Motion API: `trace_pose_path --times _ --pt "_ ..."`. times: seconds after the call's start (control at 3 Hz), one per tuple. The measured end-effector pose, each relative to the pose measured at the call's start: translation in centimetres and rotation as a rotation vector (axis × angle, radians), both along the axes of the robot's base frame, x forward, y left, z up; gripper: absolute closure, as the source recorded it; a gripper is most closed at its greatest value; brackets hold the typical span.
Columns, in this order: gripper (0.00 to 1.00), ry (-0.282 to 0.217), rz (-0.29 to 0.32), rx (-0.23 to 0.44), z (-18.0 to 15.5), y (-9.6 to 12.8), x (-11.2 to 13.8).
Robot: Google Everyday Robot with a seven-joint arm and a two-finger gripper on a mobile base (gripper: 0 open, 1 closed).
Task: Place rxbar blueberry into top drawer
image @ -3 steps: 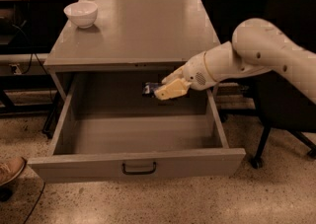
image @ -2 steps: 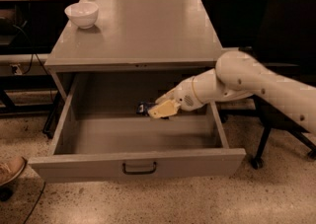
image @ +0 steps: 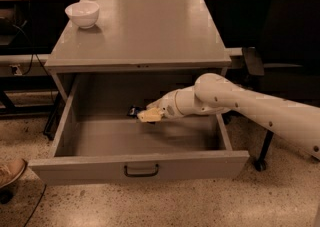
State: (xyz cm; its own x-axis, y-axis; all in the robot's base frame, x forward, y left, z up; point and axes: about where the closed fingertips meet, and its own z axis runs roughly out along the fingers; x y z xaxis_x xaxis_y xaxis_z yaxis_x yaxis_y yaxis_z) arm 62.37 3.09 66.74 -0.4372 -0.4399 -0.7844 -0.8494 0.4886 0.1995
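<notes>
Camera view: grey cabinet with its top drawer pulled fully out toward the viewer, the dark curved handle centred on the front panel. The white arm reaches in from the right, over the drawer's right wall. The gripper sits inside the drawer, near the back wall and about mid-width, releasing the rxbar blueberry. The bar projects to the left from the gripper tip as a small dark shape, seemingly just above the drawer floor. A white bowl stands on the tabletop at its far left corner. A dark chair stands at right, and a shoe shows at the lower left edge.
</notes>
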Motion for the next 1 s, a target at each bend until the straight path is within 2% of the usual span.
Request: trace_pose_path --times 0.33,1.0 --pt "0.51 -0.032 -0.059 0.031 -1.8 1.4 2.8" --pt "0.06 -0.054 -0.081 0.098 -2.1 2.6 4.1"
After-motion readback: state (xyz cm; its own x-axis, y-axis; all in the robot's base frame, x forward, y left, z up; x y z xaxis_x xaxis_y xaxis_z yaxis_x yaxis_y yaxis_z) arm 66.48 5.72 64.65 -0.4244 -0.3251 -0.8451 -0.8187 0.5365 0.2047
